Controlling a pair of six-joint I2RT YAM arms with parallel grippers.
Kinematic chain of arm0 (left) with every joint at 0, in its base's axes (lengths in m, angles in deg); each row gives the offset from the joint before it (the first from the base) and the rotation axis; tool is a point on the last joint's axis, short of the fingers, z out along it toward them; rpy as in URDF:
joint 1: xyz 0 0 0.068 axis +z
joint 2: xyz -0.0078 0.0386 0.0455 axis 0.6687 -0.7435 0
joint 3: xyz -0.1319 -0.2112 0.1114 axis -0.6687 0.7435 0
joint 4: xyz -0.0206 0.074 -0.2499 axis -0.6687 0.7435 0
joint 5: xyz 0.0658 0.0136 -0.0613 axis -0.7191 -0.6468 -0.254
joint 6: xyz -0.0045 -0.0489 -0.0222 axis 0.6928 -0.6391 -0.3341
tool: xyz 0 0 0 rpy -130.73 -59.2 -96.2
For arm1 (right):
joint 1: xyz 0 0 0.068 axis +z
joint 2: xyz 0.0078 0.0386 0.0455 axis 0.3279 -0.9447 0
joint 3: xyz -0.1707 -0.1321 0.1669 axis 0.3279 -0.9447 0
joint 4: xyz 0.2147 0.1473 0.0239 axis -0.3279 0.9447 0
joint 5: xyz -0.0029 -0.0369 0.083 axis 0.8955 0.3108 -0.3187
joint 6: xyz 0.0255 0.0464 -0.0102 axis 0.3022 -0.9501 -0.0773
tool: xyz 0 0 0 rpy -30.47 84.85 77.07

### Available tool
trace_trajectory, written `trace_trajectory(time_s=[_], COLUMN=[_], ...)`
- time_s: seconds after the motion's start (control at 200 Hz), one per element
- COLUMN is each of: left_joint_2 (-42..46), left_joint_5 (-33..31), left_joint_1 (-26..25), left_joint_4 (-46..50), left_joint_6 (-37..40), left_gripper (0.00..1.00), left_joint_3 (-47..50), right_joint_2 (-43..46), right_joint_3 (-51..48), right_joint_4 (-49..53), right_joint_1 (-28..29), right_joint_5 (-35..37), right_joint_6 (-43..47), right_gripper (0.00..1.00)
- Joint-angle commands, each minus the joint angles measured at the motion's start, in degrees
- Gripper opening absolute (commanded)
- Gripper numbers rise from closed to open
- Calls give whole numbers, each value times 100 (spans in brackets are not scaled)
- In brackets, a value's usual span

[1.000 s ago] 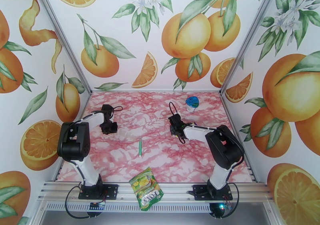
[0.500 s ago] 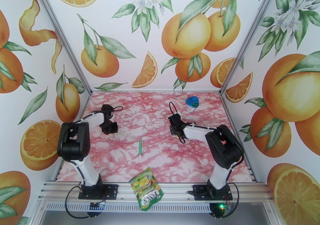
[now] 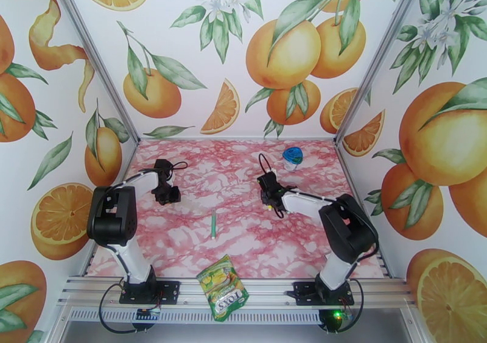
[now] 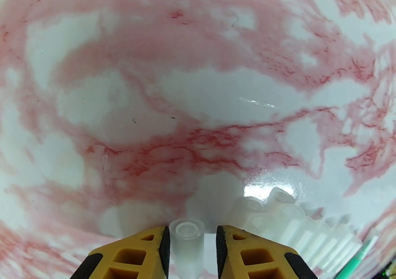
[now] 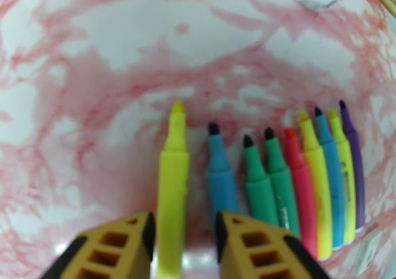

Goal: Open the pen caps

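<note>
Left gripper [image 4: 192, 235]: narrow, set either side of a clear cap [image 4: 187, 231], sliver of gap on one side, not clamped.
Right gripper [image 5: 184, 223]: narrow too, straddling a yellow pen [image 5: 172, 186], daylight beside the barrel, no grip.
Pens: bare-tipped, the yellow one lying apart, then a row of pens [image 5: 297, 186] side by side on the table [image 3: 243, 253]: blue, green, green, red, yellow, blue, yellow, purple.
Caps: off those pens, seemingly; clear ones in a row of caps [image 4: 277, 213] just beside the left gripper.
Green pen [image 3: 213, 224]: alone mid-table, between the arms, well apart from both; capped or not, too small to tell.
Risk, left side: a rising finger catching the loose cap and knocking the row of caps over; clear plastic on pale marble, easy to lose.
Risk, right side: a finger brushing the loose yellow pen, rolling it into the row or smearing ink on the table.
Risk, overall: the green pen possibly left out.
Tub [image 3: 293, 157]: far right of the table, blue lid on, contents hidden.
Packet [image 3: 223, 287]: near edge, lying flat, contents unseen.
</note>
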Motion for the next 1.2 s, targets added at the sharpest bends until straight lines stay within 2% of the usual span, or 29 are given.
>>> trace_trajectory(time_s=[0.0,0.23,0.41,0.565,0.651,0.746,1.041,1.196], left_joint_2=[348,701,1028,1499,1691,1789,2079,2162], left_joint_5=[1,-231,-38,300,555,784,1285,1330], left_joint_1=[7,5,-1,0,-2,-1,-2,-2], left_joint_4=[47,205,198,-200,-416,-583,-1128,-1307], left_joint_6=[-38,-91,-96,-92,-87,-126,-331,-398], left_gripper=[32,33,33,51,57,58,63,63], left_joint_3=[-106,-215,-228,38,151,197,522,604], right_joint_2=[241,133,-57,-101,-167,-270,-693,-962], right_joint_3=[86,488,833,929,999,1106,1576,1870], right_joint_4=[128,153,307,291,317,363,605,796], right_joint_1=[209,826,1213,1562,1706,1838,2147,2323], right_joint_5=[10,-640,-1145,-1236,-1283,-1407,-1902,-2020], right_joint_6=[139,160,-142,-340,-378,-362,-236,-176], right_gripper=[42,45,47,49,51,54,56,56])
